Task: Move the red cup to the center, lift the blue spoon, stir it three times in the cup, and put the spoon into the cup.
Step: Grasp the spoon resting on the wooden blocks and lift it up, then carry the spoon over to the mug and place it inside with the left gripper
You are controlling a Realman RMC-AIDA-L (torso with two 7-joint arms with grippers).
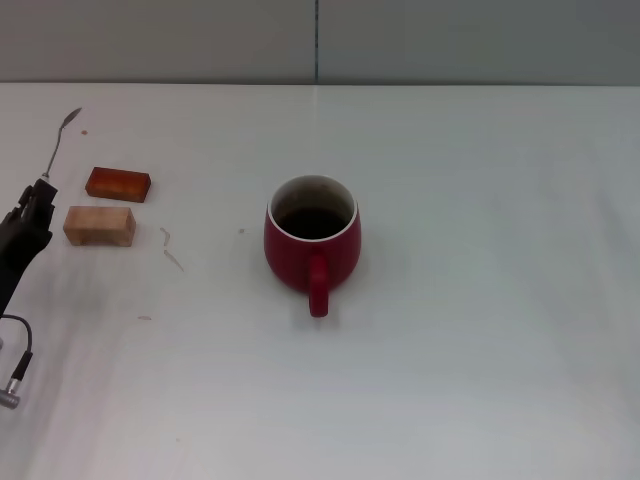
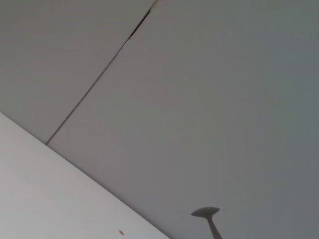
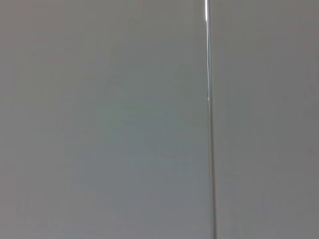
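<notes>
Left gripper (image 1: 38,192) at the tabletop's (image 1: 480,300) left edge — jaws clamped on the blue spoon (image 1: 60,140); red cup (image 1: 311,240) stands mid-tabletop.

Only the left arm shows, at the edge of the head view. Its gripper (image 1: 38,192) is black and matte, narrowing to slim dark fingers (image 1: 42,190) with a ridged, blocky outline. Behind the fingers the body widens into a black housing. Farther back from the fingers, a thin black cable (image 1: 24,345) curves in a loop and ends in a small silver-grey cylindrical plug (image 1: 10,393). No markings can be made out.
</notes>
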